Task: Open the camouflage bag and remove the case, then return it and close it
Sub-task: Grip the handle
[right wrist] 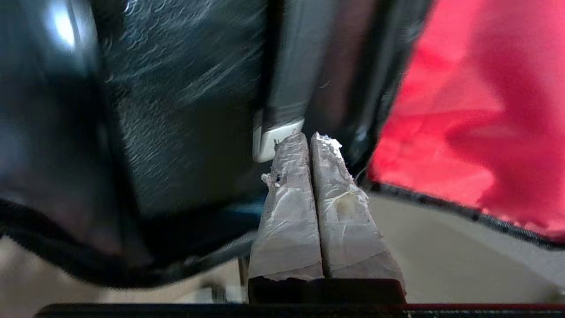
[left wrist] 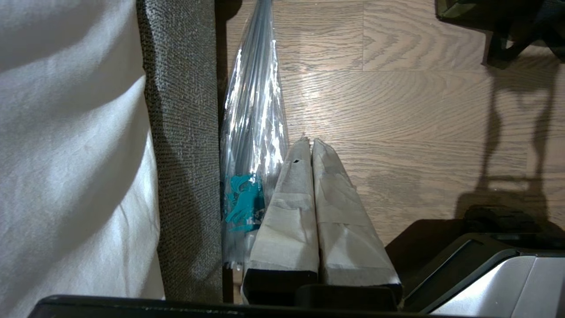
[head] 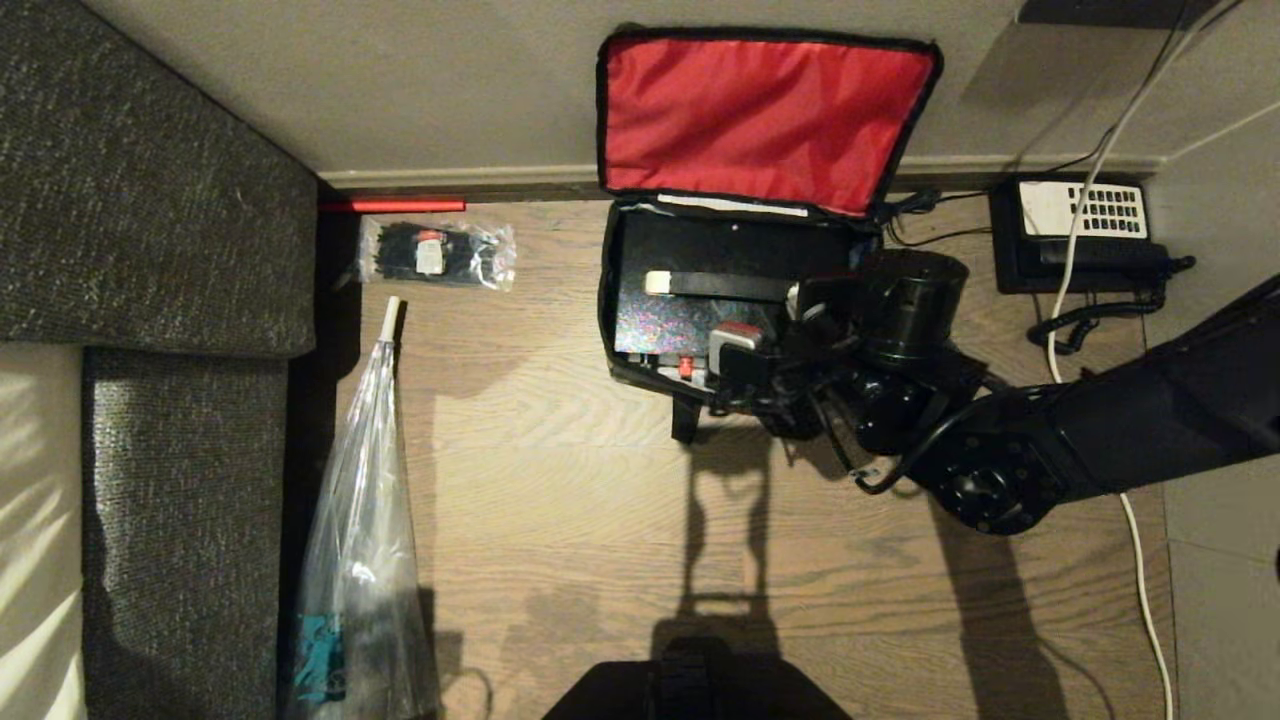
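The camouflage bag [head: 607, 300] lies open on the wood floor by the wall, its red-lined lid [head: 760, 120] leaning up against the wall. The black case [head: 660, 330] with its shiny holographic patch sits inside the bag. My right arm reaches in from the right, and my right gripper [head: 797, 298] is shut and empty over the case. Its fingertips [right wrist: 326, 143] are next to the silver end [right wrist: 271, 141] of a black bar on the case [right wrist: 176, 110], with the red lid [right wrist: 476, 110] beside them. My left gripper [left wrist: 307, 143] is shut, parked low by the sofa.
A black desk phone [head: 1080, 230] with a white cable [head: 1140, 560] sits right of the bag. A clear packet of black ties [head: 437, 253] lies at the back left. A clear folded umbrella [head: 360, 520] lies along the grey sofa [head: 150, 200].
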Controlling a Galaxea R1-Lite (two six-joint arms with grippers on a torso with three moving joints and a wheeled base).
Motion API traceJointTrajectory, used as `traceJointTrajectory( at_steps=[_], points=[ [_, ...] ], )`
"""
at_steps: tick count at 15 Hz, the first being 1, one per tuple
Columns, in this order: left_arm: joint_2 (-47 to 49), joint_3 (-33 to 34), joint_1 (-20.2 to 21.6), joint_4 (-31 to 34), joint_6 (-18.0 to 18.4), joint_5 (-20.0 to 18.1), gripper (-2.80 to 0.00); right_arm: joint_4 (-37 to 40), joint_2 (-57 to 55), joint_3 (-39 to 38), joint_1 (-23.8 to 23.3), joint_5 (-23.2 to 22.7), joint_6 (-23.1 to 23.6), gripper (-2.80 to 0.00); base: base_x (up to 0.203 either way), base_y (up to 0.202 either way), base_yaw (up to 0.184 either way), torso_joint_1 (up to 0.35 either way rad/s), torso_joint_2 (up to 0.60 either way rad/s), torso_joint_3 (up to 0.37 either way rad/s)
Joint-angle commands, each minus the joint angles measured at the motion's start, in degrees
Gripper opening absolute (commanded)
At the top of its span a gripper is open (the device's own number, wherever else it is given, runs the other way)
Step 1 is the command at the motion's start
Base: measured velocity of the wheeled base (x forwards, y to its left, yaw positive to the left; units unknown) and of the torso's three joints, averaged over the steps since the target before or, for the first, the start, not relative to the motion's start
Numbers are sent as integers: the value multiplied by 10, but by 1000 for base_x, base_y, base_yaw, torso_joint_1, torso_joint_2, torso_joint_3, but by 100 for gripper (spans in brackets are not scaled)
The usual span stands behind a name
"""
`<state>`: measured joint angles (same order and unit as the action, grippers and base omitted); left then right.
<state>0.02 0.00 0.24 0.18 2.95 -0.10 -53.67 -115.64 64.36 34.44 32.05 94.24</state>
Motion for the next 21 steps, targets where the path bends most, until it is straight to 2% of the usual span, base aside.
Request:
traceJointTrajectory(
  at_steps=[1,2,4,8,12,14,15,16,21],
  points=[
    [-1,2,0,0,0,0,-280,20,-36,41,23,96,13,0,0,0,0,0,0,0],
    [-1,2,0,0,0,0,-280,58,-42,62,34,118,6,0,0,0,0,0,0,0],
    [-1,1,0,0,0,0,-280,84,-65,104,55,191,-45,0,0,0,0,0,0,0],
    [-1,2,0,0,0,0,-280,149,-94,151,76,284,-253,0,0,0,0,0,0,0],
    [-1,2,0,0,0,0,-280,150,-110,159,71,292,-349,0,0,0,0,0,0,0],
    [0,2,0,0,0,0,-280,120,-105,144,68,259,-357,0,0,0,0,0,0,0],
    [-1,1,0,0,0,0,-280,101,-100,133,67,218,-346,0,0,0,0,0,0,0],
    [-1,1,0,0,0,0,-280,88,-94,121,65,187,-315,0,0,0,0,0,0,0],
    [-1,2,0,0,0,0,-280,77,-69,116,63,150,-239,0,0,0,0,0,0,0]
  ],
)
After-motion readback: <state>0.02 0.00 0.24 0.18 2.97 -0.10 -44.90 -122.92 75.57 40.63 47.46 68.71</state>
